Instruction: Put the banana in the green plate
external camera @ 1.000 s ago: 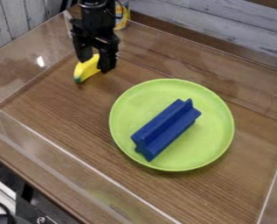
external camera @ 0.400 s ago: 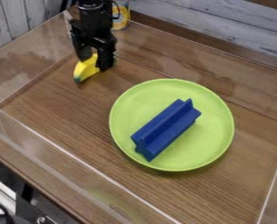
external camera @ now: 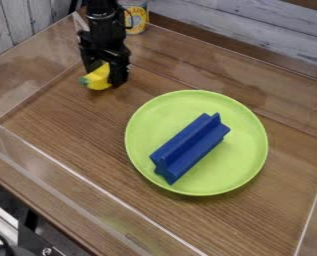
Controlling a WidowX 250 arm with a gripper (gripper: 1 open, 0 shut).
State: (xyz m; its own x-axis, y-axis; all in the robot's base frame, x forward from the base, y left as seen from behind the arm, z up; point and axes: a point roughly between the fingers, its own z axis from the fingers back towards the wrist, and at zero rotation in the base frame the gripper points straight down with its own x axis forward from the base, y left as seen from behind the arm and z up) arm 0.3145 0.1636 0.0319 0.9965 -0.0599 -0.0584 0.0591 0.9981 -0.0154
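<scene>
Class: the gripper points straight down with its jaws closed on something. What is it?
Most likely the banana, between the gripper's fingers, which are closed on it.

A: How much of the banana (external camera: 97, 80) shows?

B: Only its lower left part. The claw (external camera: 103, 70) stands over the rest, and its dark fingers (external camera: 119, 70) cover the fruit's right end.

A: Do the fingers touch it?

B: Yes, they are closed on it; the fingertips merge with the fruit.

A: And the arm?

B: Cut off by the top edge. A yellow object (external camera: 134, 17) behind it is half hidden, too small to identify.

A: The table (external camera: 67, 140)?

B: Cropped at the bottom and right edges. The plate (external camera: 147, 125) is partly covered by the blue block (external camera: 189, 147).
</scene>
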